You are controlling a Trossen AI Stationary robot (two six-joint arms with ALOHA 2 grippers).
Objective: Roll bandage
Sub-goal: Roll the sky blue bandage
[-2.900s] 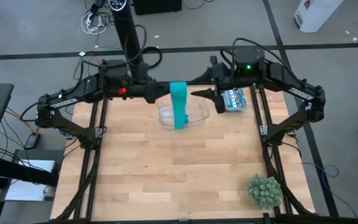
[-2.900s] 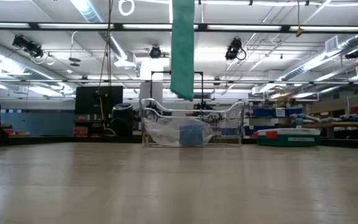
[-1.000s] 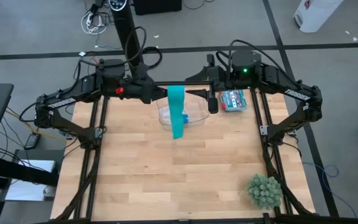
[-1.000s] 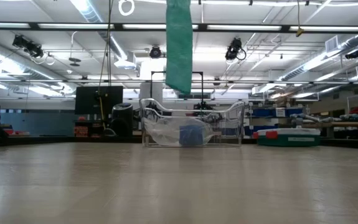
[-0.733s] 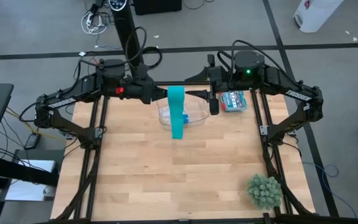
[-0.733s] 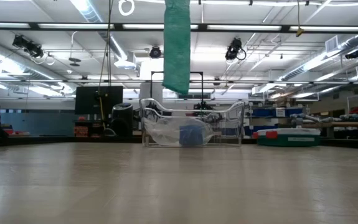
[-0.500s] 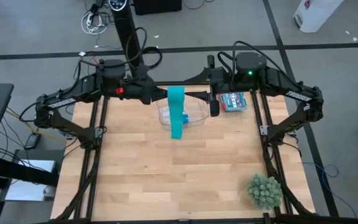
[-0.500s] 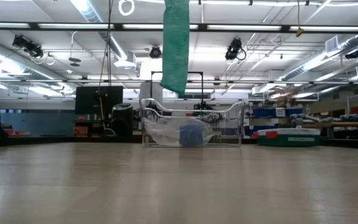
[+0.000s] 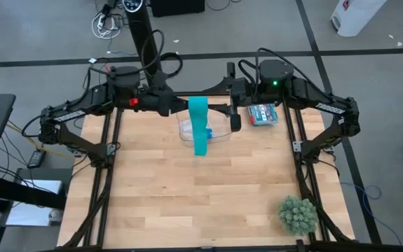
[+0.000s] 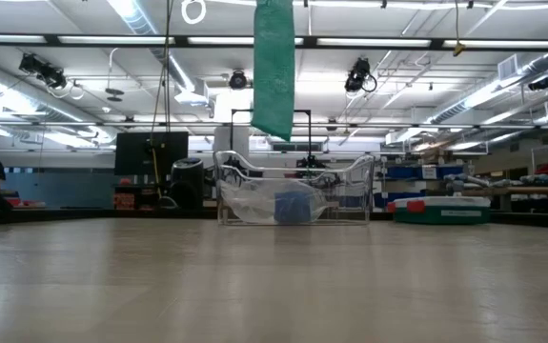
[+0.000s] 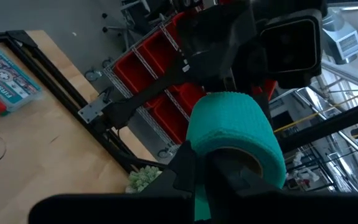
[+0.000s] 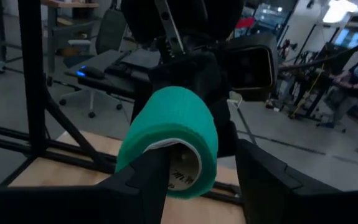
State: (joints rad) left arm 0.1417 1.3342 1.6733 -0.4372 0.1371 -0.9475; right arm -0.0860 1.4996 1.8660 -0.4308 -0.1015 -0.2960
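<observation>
Currently plenty of open tabletop [image 9: 187, 203]: whole middle and near half bare, left edge bare too. Only clutter sits along the far edge and at the near right corner.

Left gripper [image 9: 184, 105] up over the far edge, clenched on the teal bandage [image 9: 200, 129], gripping it at the rolled end. Left wrist view confirms: roll [image 11: 235, 137] seated on the dark fingers [image 11: 185, 171]. Loose strip hanging straight down from the roll, seen in the low view [image 10: 274, 67] with its lower end above the bin rim, well clear of the tabletop.

Right gripper [image 9: 235, 123] at the roll, over the far edge, released and holding nothing. Right wrist view: fingers [image 12: 147, 180] spread, roll [image 12: 172, 137] showing in the gap between them; contact with either finger not clear.

Containers:
- clear plastic bin [image 9: 219, 133] at the middle of the far edge, under the hanging strip. Holds a blue roll [image 10: 293, 204] and some crumpled clear plastic; rest unreadable.
- first-aid box [image 9: 263, 113] flat near the far right corner, lid shut, contents hidden.

Counts: two arms, one bandage, one bin, one blue roll, one first-aid box, one small green plant [image 9: 298, 215] at the near right corner.
</observation>
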